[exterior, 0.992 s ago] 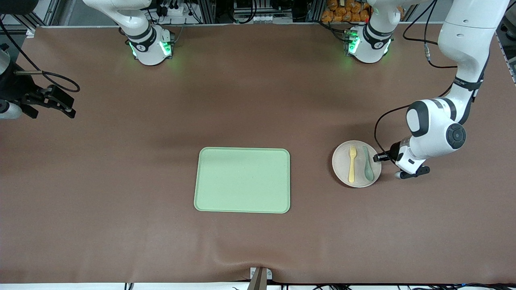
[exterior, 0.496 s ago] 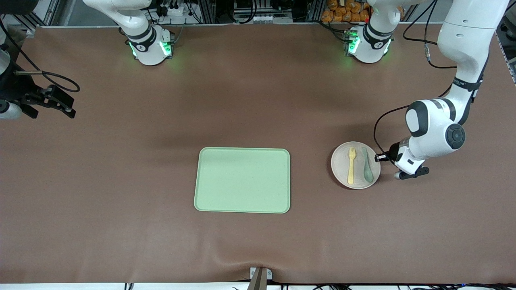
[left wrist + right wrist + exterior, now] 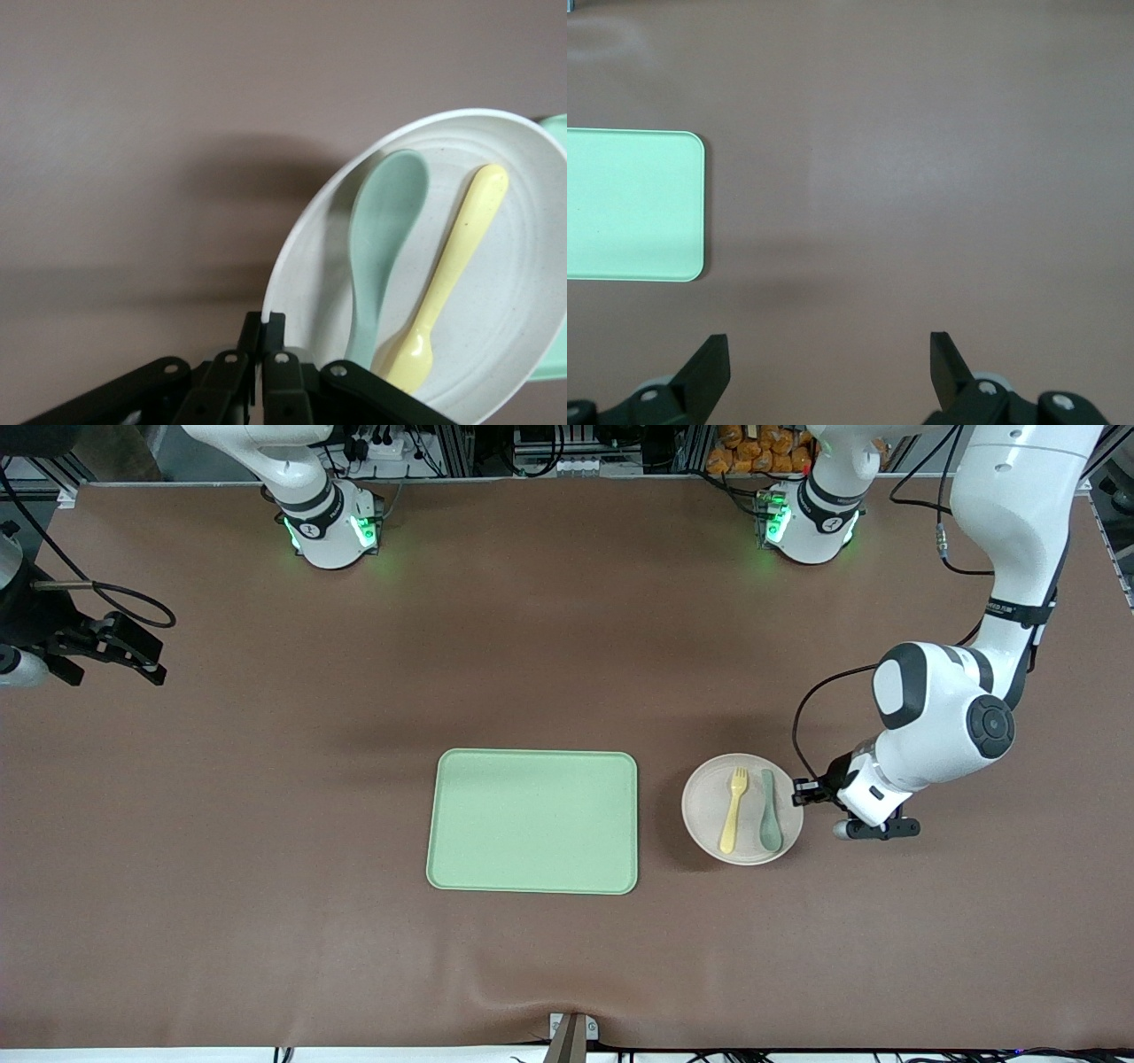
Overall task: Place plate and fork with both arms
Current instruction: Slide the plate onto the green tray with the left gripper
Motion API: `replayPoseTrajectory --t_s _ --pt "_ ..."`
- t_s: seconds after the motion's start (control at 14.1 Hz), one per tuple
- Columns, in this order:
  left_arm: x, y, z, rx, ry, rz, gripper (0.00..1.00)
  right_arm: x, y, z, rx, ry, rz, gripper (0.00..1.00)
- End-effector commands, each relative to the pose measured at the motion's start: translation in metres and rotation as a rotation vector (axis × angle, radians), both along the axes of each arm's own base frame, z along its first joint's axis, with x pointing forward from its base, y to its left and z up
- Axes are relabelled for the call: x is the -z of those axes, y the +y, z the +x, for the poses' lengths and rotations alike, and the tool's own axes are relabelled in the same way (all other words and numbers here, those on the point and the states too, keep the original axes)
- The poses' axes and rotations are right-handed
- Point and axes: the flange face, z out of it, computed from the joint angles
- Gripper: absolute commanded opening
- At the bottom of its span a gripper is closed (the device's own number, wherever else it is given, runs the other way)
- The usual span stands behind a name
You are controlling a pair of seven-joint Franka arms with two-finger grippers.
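Front view: left gripper [image 3: 804, 791] clamped on plate [image 3: 704, 815] rim, plate beside tray [image 3: 532, 821], carrying fork [image 3: 733, 810] and spoon [image 3: 769, 823]. Right gripper [image 3: 829, 363] spread wide, waiting above mat.

Front view looks down from high across the brown worktop [image 3: 266, 824], facing both arm bases, whole scene in frame: green tray [image 3: 532, 821], plate [image 3: 742, 809], both arms. Left wrist view sits very close, just above the left pincer [image 3: 263, 329], looking along it at the plate [image 3: 523, 292] rim with fork [image 3: 443, 288] and spoon [image 3: 381, 239]; it shares those and a sliver of tray with the front view. Right wrist view looks straight down from higher up past the right pincer [image 3: 829, 358] onto bare worktop and the tray [image 3: 633, 205] corner, the tray shared by all three views.
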Motion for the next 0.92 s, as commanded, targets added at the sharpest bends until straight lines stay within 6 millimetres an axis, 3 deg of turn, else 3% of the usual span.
replayPoseTrajectory --t_s 0.0,0.21,0.43,0.85 --pt "-0.029 -0.032 0.019 0.046 -0.019 -0.044 0.0 -0.004 -0.002 0.002 -0.006 -0.002 0.0 1.0" --pt "-0.024 -0.092 0.025 0.052 -0.011 -0.07 0.0 -0.004 -0.002 0.002 -0.006 -0.004 0.0 1.0" --pt "-0.004 -0.15 0.014 0.017 0.044 -0.07 0.0 -0.003 -0.002 0.002 -0.006 -0.001 0.0 1.0" --pt "0.03 -0.225 0.014 -0.102 0.069 -0.099 0.0 -0.004 -0.002 0.002 -0.006 -0.002 0.0 1.0"
